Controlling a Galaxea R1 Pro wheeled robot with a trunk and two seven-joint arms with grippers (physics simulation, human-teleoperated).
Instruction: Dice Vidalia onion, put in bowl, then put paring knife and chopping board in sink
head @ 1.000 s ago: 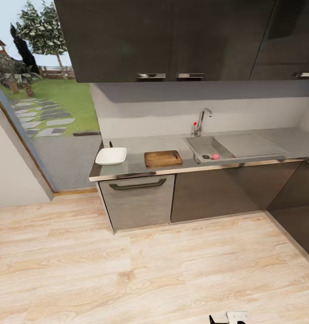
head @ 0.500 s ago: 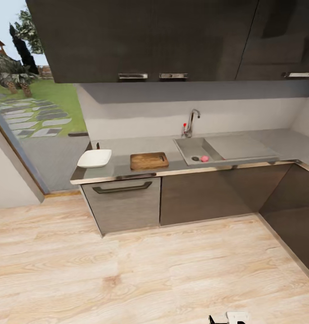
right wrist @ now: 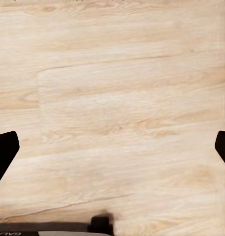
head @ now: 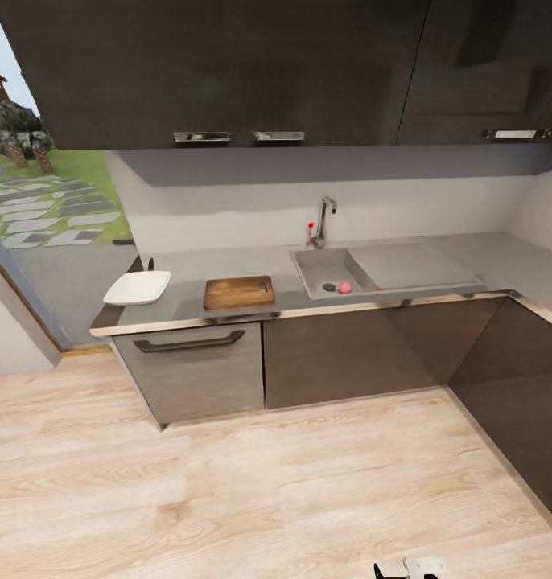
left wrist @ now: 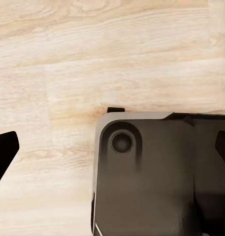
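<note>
The grey countertop [head: 187, 269] runs along the far wall in the head view. On it sit the white bowl [head: 137, 287] and, to its right, the brown chopping board [head: 239, 292]. Further right, the sink [head: 316, 264] holds the pinkish Vidalia onion [head: 345, 287] beside the drain. A small dark sliver [head: 150, 263] pokes up behind the bowl; I cannot tell whether it is the paring knife. My left gripper [left wrist: 114, 150] is open above the robot's dark base [left wrist: 156, 177]. My right gripper [right wrist: 114, 147] is open over bare wooden floor [right wrist: 122, 98]. Both are far from the counter.
A chrome tap [head: 322, 219] with a red knob stands behind the sink, and the drainboard [head: 409, 265] lies to its right. Dark wall cabinets [head: 228, 72] hang above. A second cabinet run [head: 517, 386] closes the right side. A glass wall [head: 35, 241] stands at the left. Wooden floor [head: 268, 482] stretches between me and the counter.
The whole head view has shifted: the counter and its things now sit further left in the picture, so the camera moved. The things themselves have not moved.
</note>
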